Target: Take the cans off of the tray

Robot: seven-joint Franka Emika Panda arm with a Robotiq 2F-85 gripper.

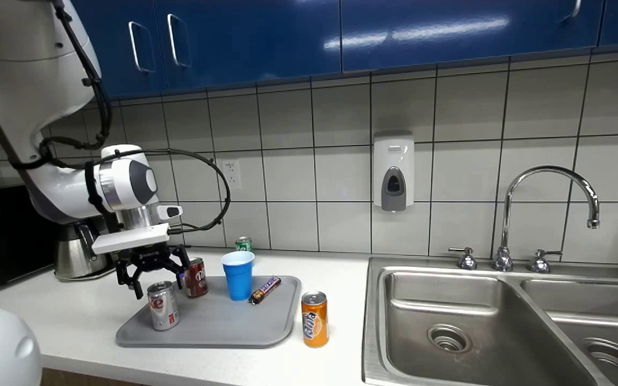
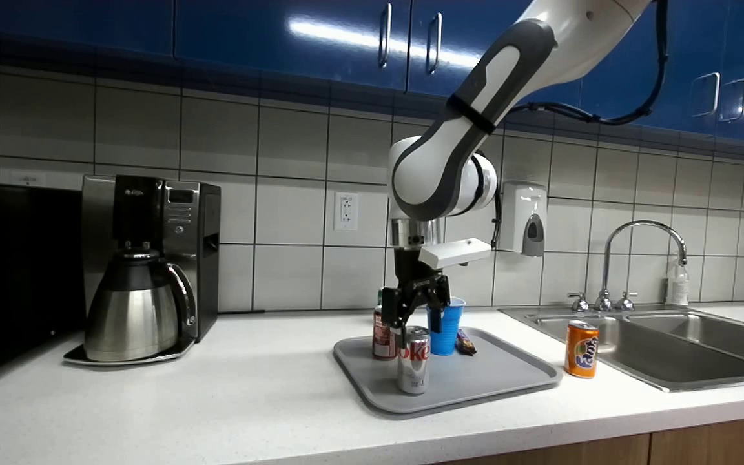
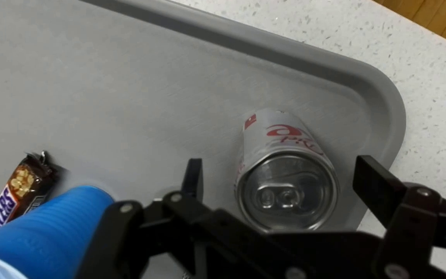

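Note:
My gripper (image 1: pixel 159 288) stands open over the near left part of the grey tray (image 1: pixel 223 327). Between its spread fingers, in the wrist view, is the top of the silver can (image 3: pixel 285 135) with red lettering, upright on the tray; a gap shows on either side of it. Behind that one, the dark red can (image 1: pixel 196 281) also stands on the tray, partly covered by the gripper in an exterior view. The orange can (image 2: pixel 582 349) is on the counter, just off the tray's edge on the sink side, in both exterior views.
On the tray are a blue cup (image 1: pixel 239 279) and a candy bar (image 1: pixel 264 290), close to the dark red can. A green can (image 1: pixel 243 244) stands at the back near the wall, its base hidden. A steel sink (image 1: pixel 448 300) and a coffee maker (image 2: pixel 152 271) flank the tray.

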